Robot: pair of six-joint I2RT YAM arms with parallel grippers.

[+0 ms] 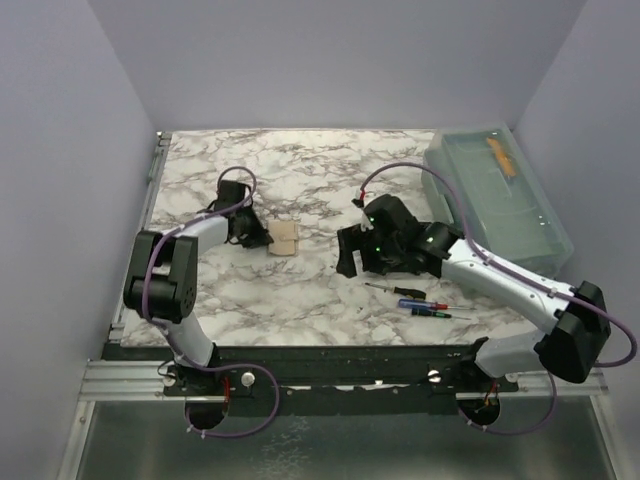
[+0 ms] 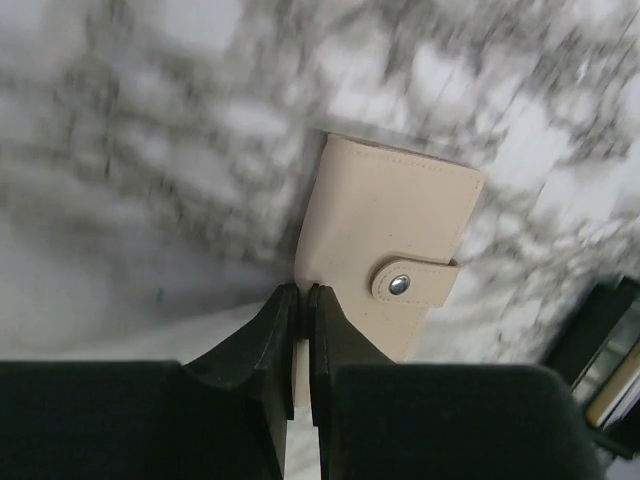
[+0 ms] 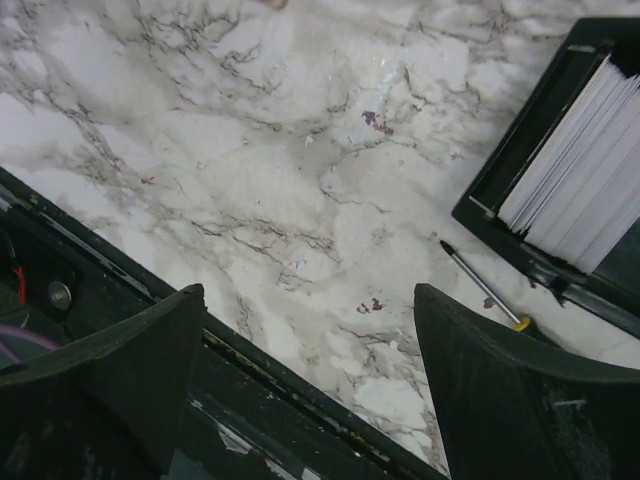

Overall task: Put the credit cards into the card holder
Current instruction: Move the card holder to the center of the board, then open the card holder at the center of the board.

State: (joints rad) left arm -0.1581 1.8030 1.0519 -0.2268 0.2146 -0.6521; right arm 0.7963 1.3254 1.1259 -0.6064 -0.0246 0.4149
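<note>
Marble table point(image 1: 300, 180), one beige wallet point(image 2: 385, 250), one black card holder point(image 3: 515, 140), three screwdrivers point(image 1: 420, 304)

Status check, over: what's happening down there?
Left gripper, jaws shut on beige wallet corner. Right gripper, jaws open, empty, by black tray. Screwdrivers near tray.

Pale lavender walls point(image 1: 330, 60) close in left, far and right. The evenly lit surface point(image 1: 300, 300) is white marble with grey veins; a metal rail point(image 1: 130, 378) edges its near side.
</note>
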